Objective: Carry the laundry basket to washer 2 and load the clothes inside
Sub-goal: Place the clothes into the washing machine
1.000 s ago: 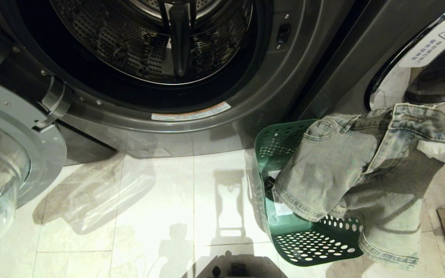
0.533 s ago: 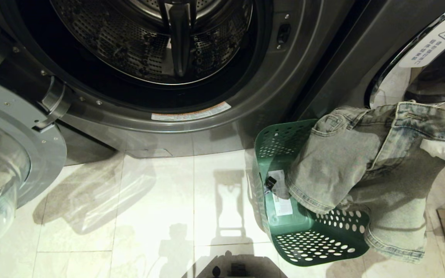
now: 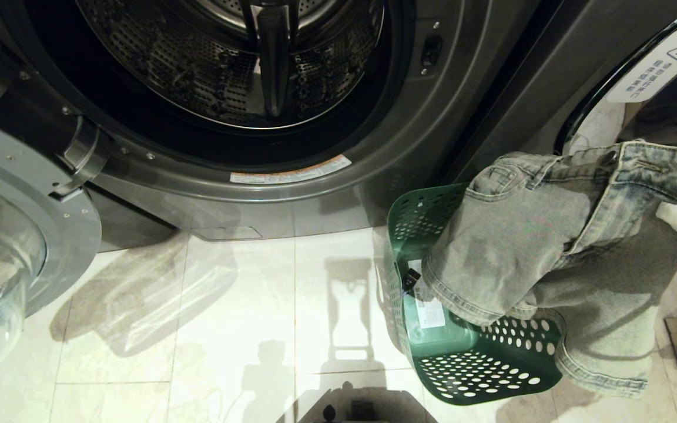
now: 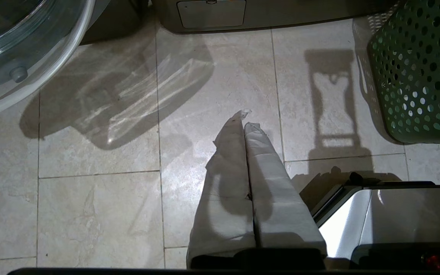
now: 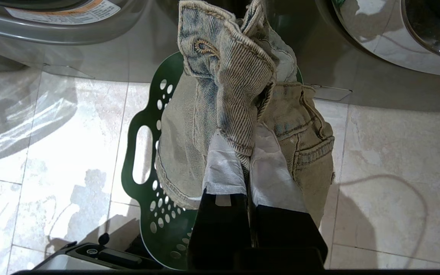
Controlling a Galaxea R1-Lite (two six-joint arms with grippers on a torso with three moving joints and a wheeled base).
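Observation:
The dark green laundry basket (image 3: 473,364) stands on the floor tiles in front of the gap between two washers, and also shows in the right wrist view (image 5: 143,160). A faded denim garment (image 3: 550,235) hangs above and partly inside it. My right gripper (image 5: 247,152) is shut on its waistband (image 5: 235,114). A small dark item (image 3: 412,277) lies on the basket's base by a white sticker (image 3: 429,314). The washer (image 3: 227,88) ahead is open with a bare drum; no number label shows, so I cannot tell if it is washer 2. My left gripper (image 4: 245,118) hangs shut and empty over the tiles.
The open washer's glass door (image 3: 3,252) juts out over the floor at the left. A second washer (image 3: 656,88) with its door closed stands at the right, behind the hanging denim. My own base (image 3: 362,408) sits at the near edge.
The denim has risen a little out of the basket in my right gripper, uncovering the small dark item and more of the sticker. The basket and left arm have not moved.

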